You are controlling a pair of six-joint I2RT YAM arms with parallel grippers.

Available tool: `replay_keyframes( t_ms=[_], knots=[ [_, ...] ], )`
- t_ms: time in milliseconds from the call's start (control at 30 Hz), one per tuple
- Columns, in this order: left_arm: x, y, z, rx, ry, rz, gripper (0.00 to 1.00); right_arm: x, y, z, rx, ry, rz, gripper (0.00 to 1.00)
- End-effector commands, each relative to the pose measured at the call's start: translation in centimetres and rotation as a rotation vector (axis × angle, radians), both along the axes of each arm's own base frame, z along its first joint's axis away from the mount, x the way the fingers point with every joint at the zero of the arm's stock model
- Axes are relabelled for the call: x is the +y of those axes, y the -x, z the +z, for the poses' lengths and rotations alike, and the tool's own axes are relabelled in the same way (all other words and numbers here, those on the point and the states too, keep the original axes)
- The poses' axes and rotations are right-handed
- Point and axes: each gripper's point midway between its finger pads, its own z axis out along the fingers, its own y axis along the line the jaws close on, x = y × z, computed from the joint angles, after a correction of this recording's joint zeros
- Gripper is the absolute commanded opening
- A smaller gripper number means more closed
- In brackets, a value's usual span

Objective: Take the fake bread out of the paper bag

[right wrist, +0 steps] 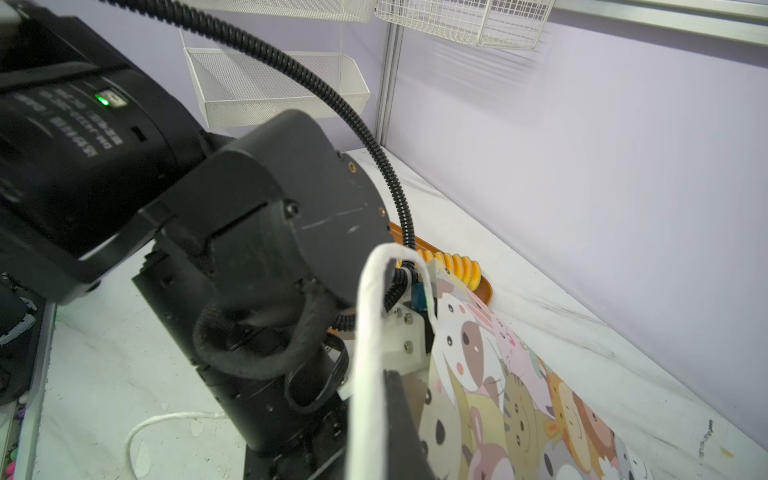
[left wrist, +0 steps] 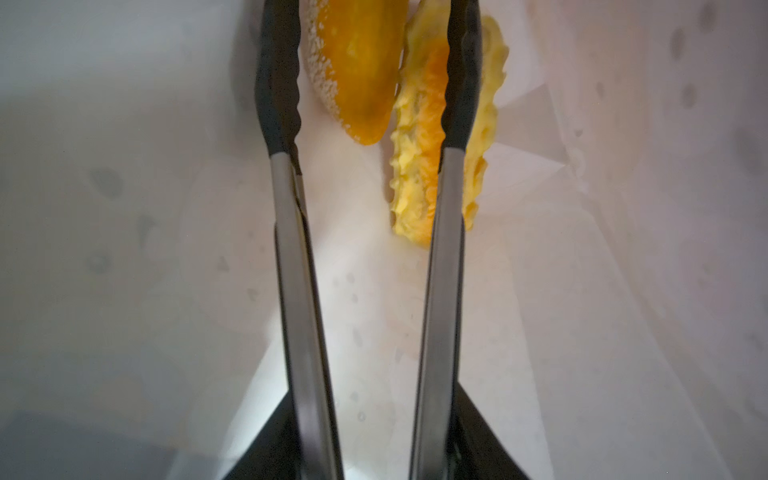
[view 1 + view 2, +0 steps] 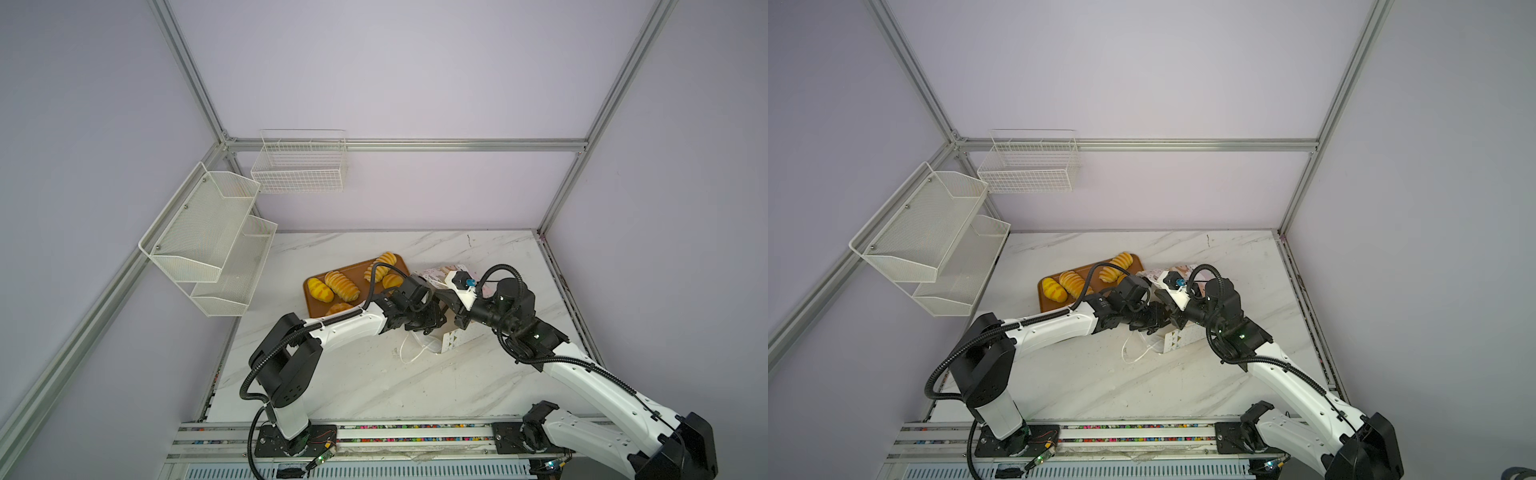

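Left pincer [image 2: 376, 451] is clamped on the tongs [image 2: 291, 257], tips spread, deep inside the bag [image 2: 602, 291]. Two breads in there: the speckled oval [image 2: 357, 62] shows between the tips, and the ridged loaf [image 2: 415, 166] is touching it, partly behind one tip. I'd centre on the oval alone, squeeze slowly and pull straight out. Right pincer [image 1: 384, 409] is pressed together, seemingly on the cord handle [image 1: 365, 332]; hold that mouth up. In a top view the tray [image 3: 316, 307] is at 9 o'clock from the bag.
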Motion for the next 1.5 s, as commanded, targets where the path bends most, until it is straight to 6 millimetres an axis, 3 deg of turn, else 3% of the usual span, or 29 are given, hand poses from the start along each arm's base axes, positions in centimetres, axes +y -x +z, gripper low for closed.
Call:
replay_keyframes(
  t_ms=[0,367,600,800,1033,1467],
  knots=[
    [-2.1,-2.3,5.3,-0.106,0.118,-0.014,0.46,0.8,0.2,1.6,-0.043,-0.029,0.045,0.00],
    [-3.6,-4.0,4.3,-0.089,0.139,-0.019,0.46,0.9,0.5,1.2,-0.038,-0.032,0.062,0.00],
    [-3.4,-3.9,4.7,-0.092,0.149,-0.024,0.27,0.8,0.3,1.0,-0.042,-0.024,0.046,0.00],
    [-1.8,-3.3,5.1,-0.101,0.132,-0.002,0.15,-0.1,-0.3,0.9,-0.065,-0.018,-0.014,0.00],
    [0.8,-1.8,5.7,-0.119,0.108,0.037,0.08,-0.9,-0.8,1.1,-0.096,-0.010,-0.073,0.00],
    [5.6,2.4,5.9,-0.115,0.069,0.049,0.03,-1.3,-1.0,1.6,-0.102,-0.036,-0.103,0.00]
  ],
)
